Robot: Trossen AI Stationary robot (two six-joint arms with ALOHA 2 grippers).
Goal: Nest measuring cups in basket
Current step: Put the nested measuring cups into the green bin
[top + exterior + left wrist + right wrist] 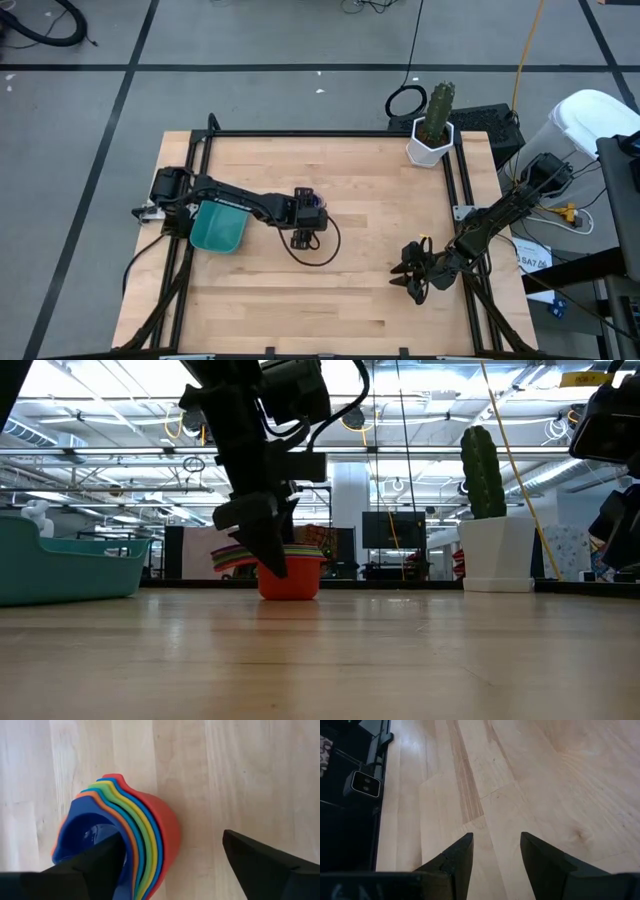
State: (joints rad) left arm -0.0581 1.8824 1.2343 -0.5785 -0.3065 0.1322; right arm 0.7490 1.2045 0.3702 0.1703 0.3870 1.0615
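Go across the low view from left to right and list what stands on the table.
basket → left gripper hanging in front of the nested measuring cups → white pot with a cactus

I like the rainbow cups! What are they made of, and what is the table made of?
The measuring cups look like smooth plastic: bright solid colours, thin rims and a soft shine. The table looks like pale wood, probably sealed, with grain lines and joined strips showing. The left gripper is open around the cups.
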